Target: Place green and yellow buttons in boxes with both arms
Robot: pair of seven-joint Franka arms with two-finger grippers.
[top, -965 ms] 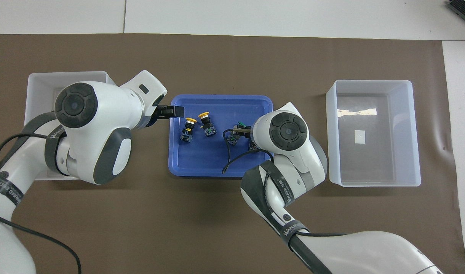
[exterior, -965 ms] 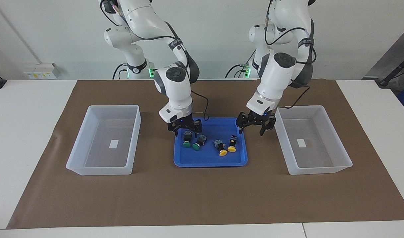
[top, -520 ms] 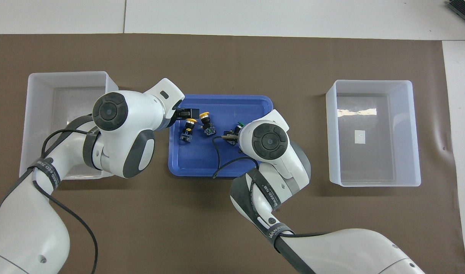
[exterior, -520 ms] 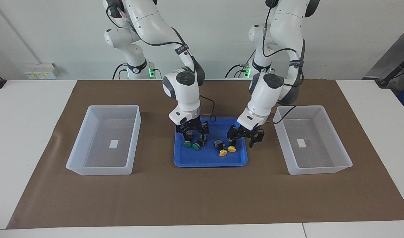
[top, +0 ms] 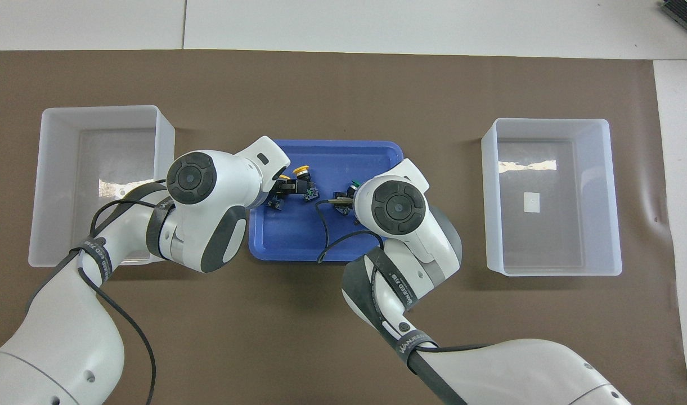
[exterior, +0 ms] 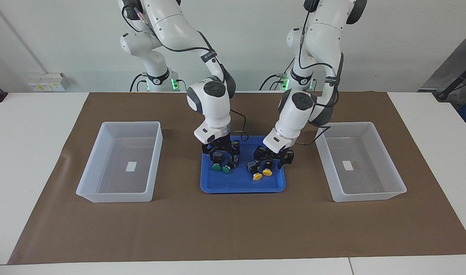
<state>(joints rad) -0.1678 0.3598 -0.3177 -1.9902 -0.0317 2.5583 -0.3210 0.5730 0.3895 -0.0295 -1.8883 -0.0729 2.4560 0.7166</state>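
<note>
Two green buttons [exterior: 216, 167] [exterior: 226, 170] and two yellow buttons [exterior: 257, 176] [exterior: 268, 172] lie in the blue tray [exterior: 242, 186]. My right gripper [exterior: 220, 150] is open and low in the tray, its fingers on either side of the body of the green button nearer the right arm's end. My left gripper [exterior: 274, 156] is open and low, straddling the body of the yellow button nearer the left arm's end. In the overhead view two yellow caps [top: 302, 169] and one green cap [top: 353, 183] show; the arms hide the rest. Both boxes [exterior: 129, 123] [exterior: 347, 123] hold no buttons.
The tray [top: 298, 242] sits mid-table on a brown mat [exterior: 233, 229], between the two boxes [top: 101, 109] [top: 546, 121]. A black cable [top: 326, 236] from the right wrist hangs over the tray. White table surrounds the mat.
Both grippers came down into the tray. The left gripper moved in from the tray's edge by the box to straddle a yellow button. The right gripper settled lower around a green button.
</note>
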